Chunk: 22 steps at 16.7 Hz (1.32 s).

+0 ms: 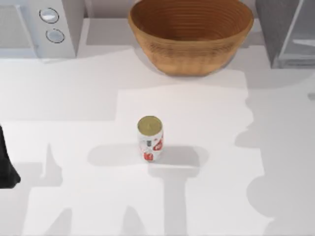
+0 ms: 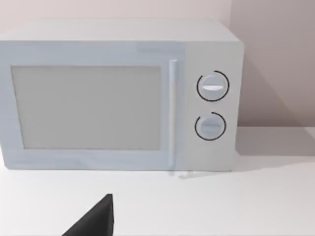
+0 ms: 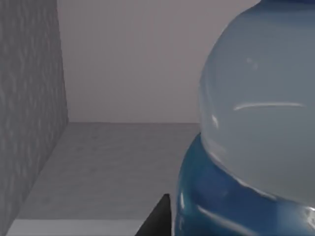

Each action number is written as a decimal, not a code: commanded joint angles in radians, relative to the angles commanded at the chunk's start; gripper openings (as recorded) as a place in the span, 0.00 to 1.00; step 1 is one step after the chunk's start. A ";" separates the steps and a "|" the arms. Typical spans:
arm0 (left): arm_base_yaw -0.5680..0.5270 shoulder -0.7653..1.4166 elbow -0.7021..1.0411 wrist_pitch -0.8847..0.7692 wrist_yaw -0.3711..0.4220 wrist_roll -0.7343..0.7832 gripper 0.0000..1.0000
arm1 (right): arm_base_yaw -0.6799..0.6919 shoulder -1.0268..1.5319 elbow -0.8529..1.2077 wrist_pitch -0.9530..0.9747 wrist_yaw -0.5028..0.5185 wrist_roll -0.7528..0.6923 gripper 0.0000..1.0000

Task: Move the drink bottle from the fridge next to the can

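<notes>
The can (image 1: 150,138), white with red markings and a gold top, stands upright in the middle of the table. The grey fridge (image 1: 288,34) sits at the back right corner. In the right wrist view the drink bottle (image 3: 256,123) looms very close, standing inside the fridge (image 3: 29,98), its clear shoulder above a blue label band. My right gripper (image 3: 231,221) is shut on the bottle, with one dark finger (image 3: 158,219) pressed against its side. My left gripper (image 1: 6,169) is parked at the table's left edge.
A large woven basket (image 1: 192,34) stands at the back centre, between the fridge and a white microwave (image 1: 39,24) with two round knobs at the back left. The left wrist view faces that microwave (image 2: 118,93). Open tabletop surrounds the can.
</notes>
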 joint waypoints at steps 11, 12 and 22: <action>0.000 0.000 0.000 0.000 0.000 0.000 1.00 | 0.629 0.193 -0.088 0.274 0.623 -0.004 0.00; 0.000 0.000 0.000 0.000 0.000 0.000 1.00 | 0.716 0.208 -0.102 0.303 0.709 -0.004 0.00; 0.000 0.000 0.000 0.000 0.000 0.000 1.00 | 1.140 0.249 -0.190 0.443 1.131 -0.007 0.00</action>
